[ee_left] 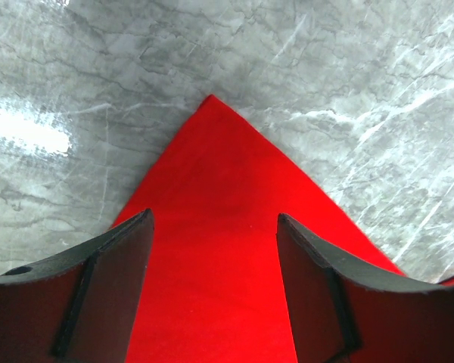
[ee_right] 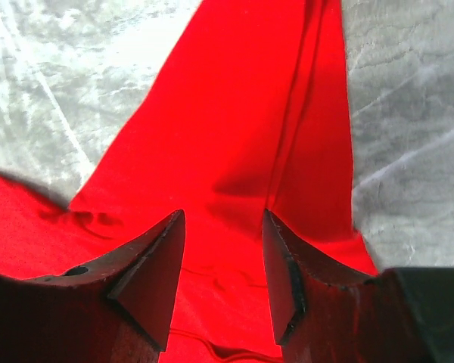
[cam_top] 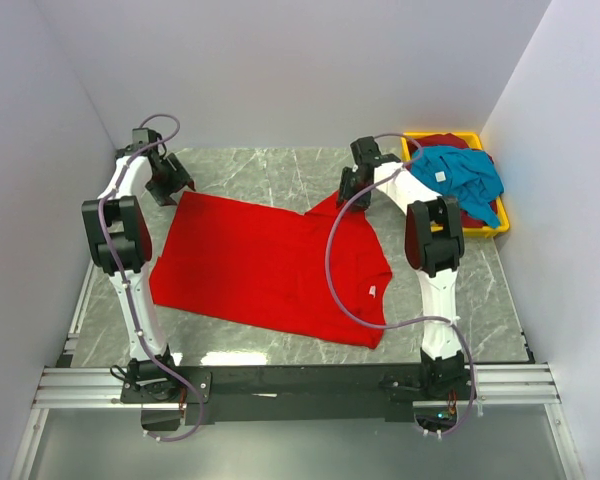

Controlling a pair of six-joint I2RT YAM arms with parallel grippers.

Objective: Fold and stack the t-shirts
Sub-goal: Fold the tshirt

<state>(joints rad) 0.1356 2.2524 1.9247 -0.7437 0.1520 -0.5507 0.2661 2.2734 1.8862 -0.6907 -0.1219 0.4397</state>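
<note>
A large bright red t-shirt (cam_top: 265, 265) lies spread flat on the marble table. My left gripper (cam_top: 172, 185) hangs over its far left corner. In the left wrist view that gripper (ee_left: 214, 215) is open, with the pointed red corner (ee_left: 212, 174) lying between and beyond its fingers. My right gripper (cam_top: 352, 190) is at the shirt's far right sleeve. In the right wrist view it (ee_right: 223, 215) is open, its jaws straddling a creased strip of red cloth (ee_right: 242, 136). A teal-blue t-shirt (cam_top: 465, 175) and a dark maroon one (cam_top: 442, 140) lie in the bin.
A yellow plastic bin (cam_top: 480, 232) stands at the far right against the wall. White walls close in the table on the left, back and right. Bare marble (cam_top: 270, 170) shows beyond the shirt. The right arm's cable loops over the shirt's right side.
</note>
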